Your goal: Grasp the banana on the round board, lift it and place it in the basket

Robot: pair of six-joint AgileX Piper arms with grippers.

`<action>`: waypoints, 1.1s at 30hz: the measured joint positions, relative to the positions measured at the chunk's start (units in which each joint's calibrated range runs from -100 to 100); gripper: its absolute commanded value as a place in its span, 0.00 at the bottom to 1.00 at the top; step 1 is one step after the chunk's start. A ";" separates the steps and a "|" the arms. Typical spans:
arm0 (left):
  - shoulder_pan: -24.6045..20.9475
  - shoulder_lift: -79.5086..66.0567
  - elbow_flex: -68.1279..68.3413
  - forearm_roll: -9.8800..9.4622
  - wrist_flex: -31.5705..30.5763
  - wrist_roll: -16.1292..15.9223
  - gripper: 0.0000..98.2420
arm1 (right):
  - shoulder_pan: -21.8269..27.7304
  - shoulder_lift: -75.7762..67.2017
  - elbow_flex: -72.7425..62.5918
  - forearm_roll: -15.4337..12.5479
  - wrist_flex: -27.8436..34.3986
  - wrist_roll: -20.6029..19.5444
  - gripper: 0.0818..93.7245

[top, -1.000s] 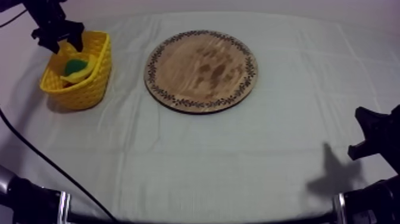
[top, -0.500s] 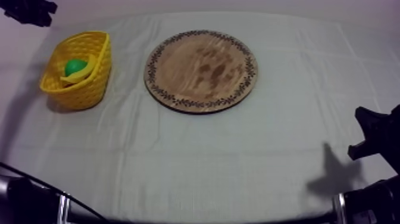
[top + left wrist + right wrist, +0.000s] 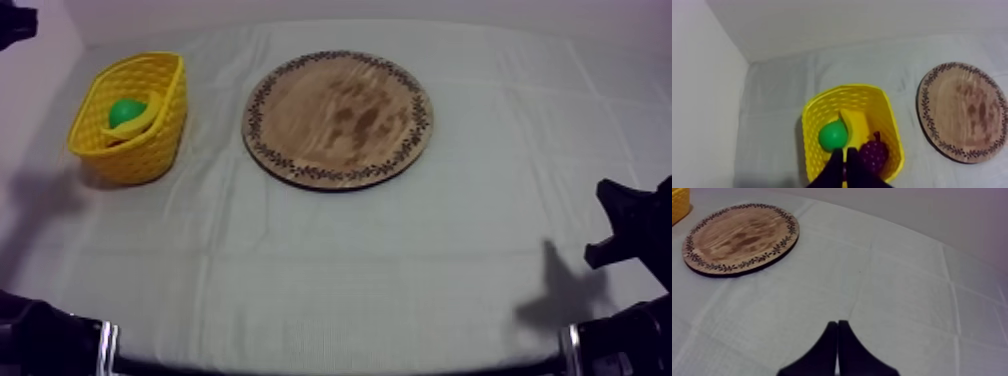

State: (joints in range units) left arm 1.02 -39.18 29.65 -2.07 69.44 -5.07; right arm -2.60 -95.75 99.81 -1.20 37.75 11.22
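The banana [image 3: 856, 127] lay inside the yellow basket [image 3: 140, 160], beside the green fruit [image 3: 833, 136] and just behind the bunch of grapes [image 3: 873, 154]. A second before, the left jaws had been down at the basket's rim over it. They had since let go and drawn up and away past the far left corner of the tabletop [image 3: 350, 280], and from above the basket they showed closed together on nothing. The wooden board [image 3: 338, 118] was bare. The right jaws, together as a narrow wedge, had not stirred from the right side. The task looked done, with only the left arm's return to rest remaining.
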 measured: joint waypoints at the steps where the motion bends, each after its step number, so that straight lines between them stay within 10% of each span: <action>1: 0.26 -2.86 2.02 -0.15 -1.04 0.42 0.00 | 0.00 0.00 0.00 0.00 0.00 0.00 0.00; 14: 0.18 -35.56 30.27 -2.80 -16.85 7.18 0.00 | 0.00 0.00 0.00 0.00 0.00 0.00 0.00; 33: 0.16 -58.27 60.99 -3.65 -28.69 6.78 0.00 | 0.00 0.00 0.00 0.00 0.00 0.00 0.00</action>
State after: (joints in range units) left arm 1.19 -97.44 90.64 -5.73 40.75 1.72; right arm -2.60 -95.75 99.81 -1.20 37.75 11.22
